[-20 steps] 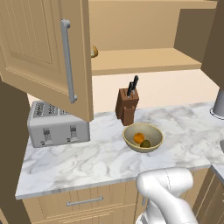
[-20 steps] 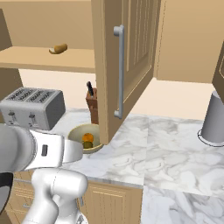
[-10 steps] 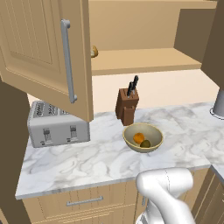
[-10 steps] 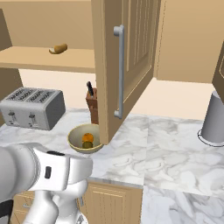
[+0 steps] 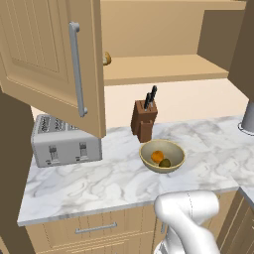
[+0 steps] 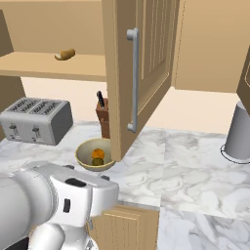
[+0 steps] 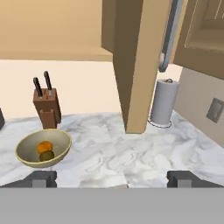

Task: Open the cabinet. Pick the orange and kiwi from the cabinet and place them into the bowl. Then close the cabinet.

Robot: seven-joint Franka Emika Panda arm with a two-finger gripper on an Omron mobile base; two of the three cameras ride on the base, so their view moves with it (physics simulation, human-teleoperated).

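Observation:
The cabinet stands open, its left door [image 5: 49, 54] and right door [image 6: 146, 73] both swung out over the counter; the right door [image 7: 135, 65] also shows in the hand view. On the marble counter sits the bowl [image 5: 147, 149] [image 6: 83, 156] [image 7: 26, 151]. Inside it lie the orange [image 5: 157, 156] [image 6: 97, 154] [image 7: 44, 146] and the kiwi [image 5: 164, 162] [image 6: 97, 161] [image 7: 47, 155], side by side. My gripper [image 7: 116, 178] is open with nothing between its fingers, held low near the counter's front edge, well back from the bowl.
A knife block [image 5: 144, 121] stands just behind the bowl and a toaster [image 5: 64, 141] to its left. A grey cylinder [image 7: 164, 103] stands at the counter's right end. A tan-brown item [image 6: 64, 54] lies on the cabinet shelf. Drawer fronts [image 5: 96, 229] sit below the counter.
The arm's white body has swung lower and further right in the right base view. Bowl, fruit and cabinet doors have not moved.

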